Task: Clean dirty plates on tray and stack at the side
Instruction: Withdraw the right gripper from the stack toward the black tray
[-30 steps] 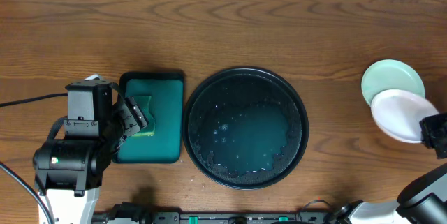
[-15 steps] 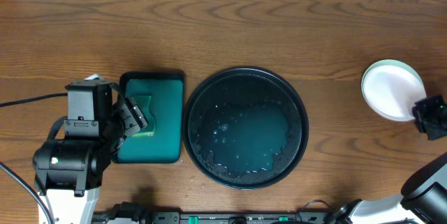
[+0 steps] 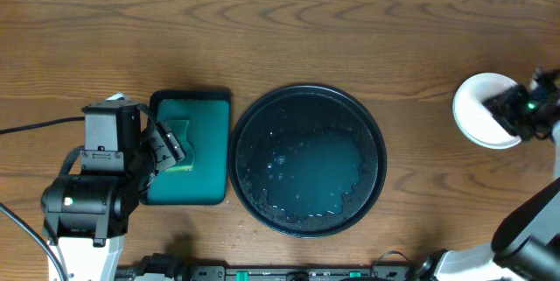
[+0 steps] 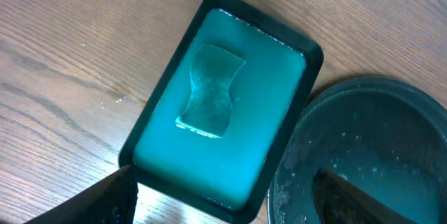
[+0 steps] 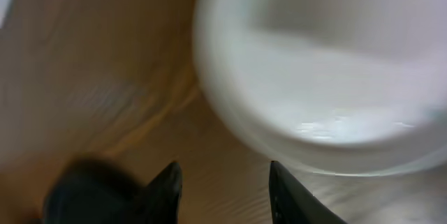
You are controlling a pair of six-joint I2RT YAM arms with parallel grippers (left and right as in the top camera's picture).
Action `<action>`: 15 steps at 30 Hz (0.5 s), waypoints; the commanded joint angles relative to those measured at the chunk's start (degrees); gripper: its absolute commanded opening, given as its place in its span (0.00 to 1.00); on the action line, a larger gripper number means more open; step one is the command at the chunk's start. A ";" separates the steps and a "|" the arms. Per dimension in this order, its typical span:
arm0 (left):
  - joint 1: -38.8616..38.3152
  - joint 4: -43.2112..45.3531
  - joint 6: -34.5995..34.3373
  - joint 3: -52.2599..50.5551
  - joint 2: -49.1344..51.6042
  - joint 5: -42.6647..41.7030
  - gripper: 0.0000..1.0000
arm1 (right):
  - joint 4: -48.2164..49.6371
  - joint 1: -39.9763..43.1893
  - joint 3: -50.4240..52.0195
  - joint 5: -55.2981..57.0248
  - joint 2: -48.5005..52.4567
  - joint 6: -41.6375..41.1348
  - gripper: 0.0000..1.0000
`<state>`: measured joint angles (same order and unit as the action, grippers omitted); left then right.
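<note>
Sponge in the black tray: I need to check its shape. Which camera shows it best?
The left wrist view: the sponge lies whole and unobstructed in the black tray. Overhead, the left gripper partly covers it. The right wrist view shows only a plate and tabletop.

Rectangular tray [image 4: 162,88] on wood surface [image 4: 63,56] holds teal liquid, hourglass-shaped sponge [image 4: 209,91] submerged. Round black tray [image 4: 363,112] just beside it. Left fingers [image 4: 105,199] spread wide.

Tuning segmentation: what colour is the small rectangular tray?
Black; the small rectangular tray shows best from left wrist.
</note>
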<state>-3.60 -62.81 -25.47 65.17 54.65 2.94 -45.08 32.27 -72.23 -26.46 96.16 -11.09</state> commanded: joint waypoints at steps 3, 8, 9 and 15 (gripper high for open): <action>-0.13 0.00 -0.26 -0.44 0.00 0.09 0.80 | -2.23 -11.82 -1.75 -1.57 -11.06 12.48 0.50; -0.13 1.18 -0.24 -0.44 0.02 0.09 0.80 | -3.96 -23.69 -1.75 8.13 -19.26 12.48 0.99; -0.13 1.38 -0.24 -0.44 0.02 0.15 0.80 | -4.31 -25.81 -1.75 8.76 -20.59 12.52 0.99; -0.13 4.81 0.72 -0.35 -0.46 0.31 0.80 | -7.61 -37.83 -1.75 9.99 -26.47 15.41 0.99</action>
<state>-3.60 -58.92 -25.43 65.17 54.63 2.96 -51.90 -1.98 -73.12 -18.65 71.29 1.15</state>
